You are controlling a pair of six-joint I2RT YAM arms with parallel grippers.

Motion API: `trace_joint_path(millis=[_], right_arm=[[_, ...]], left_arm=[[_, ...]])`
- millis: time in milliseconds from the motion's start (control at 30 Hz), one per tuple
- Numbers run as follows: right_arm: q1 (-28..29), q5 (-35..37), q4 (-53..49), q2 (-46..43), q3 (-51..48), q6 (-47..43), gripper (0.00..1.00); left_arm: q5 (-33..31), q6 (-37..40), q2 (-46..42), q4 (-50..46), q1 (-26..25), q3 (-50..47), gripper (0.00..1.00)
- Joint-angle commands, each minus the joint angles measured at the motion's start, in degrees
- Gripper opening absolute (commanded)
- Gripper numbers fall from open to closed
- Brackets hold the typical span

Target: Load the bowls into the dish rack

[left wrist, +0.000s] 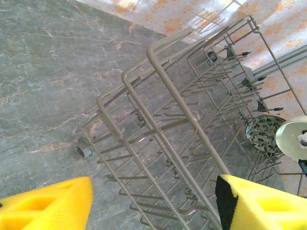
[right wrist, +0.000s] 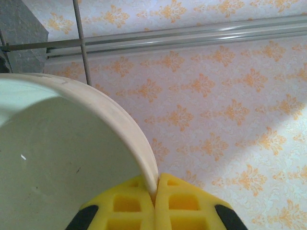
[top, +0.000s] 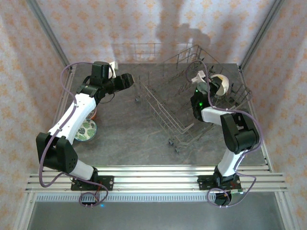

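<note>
The left arm (top: 72,117) and right arm (top: 229,164) are white shells between chunky black joints, trailed by thin lilac cables (top: 42,163), with a green light (top: 197,91) on the right one and yellow cut-out fingers (right wrist: 108,211) on the left gripper (left wrist: 153,191) and right gripper (right wrist: 155,184)

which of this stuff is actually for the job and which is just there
For the job:
rack
white bowl, rim pinched in the right gripper
green-patterned bowl and orange bowl, on the table's left side
left gripper, open, facing the rack

Just there:
table
patterned walls
metal rails
</note>
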Motion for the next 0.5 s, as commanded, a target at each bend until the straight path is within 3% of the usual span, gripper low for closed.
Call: trace_joint_path(millis=[0, 133, 300, 467], right_arm=[[-0.35, 1.06, 7.32, 0.41, -0.57, -1.54, 0.0], [-0.54, 2.02, 7.64, 1.47, -1.09, -0.31, 0.0], [-0.41, 1.91, 16.97, 4.57, -0.6, -5.96, 0.0], [-1.04, 1.3, 14.7, 3.97, 1.17, -3.97, 0.0]], left_arm=[[0.53, -1.01, -1.83, 1.23, 0.63, -0.5, 0.7], [0.79, -1.08, -1.78, 1.14, 0.66, -0.45, 0.7], [1.2, -1.3, -0.93, 1.28, 0.61, -0.19, 0.7], [2.36, -0.9, 1.13, -0.23, 0.66, 2.34, 0.69]])
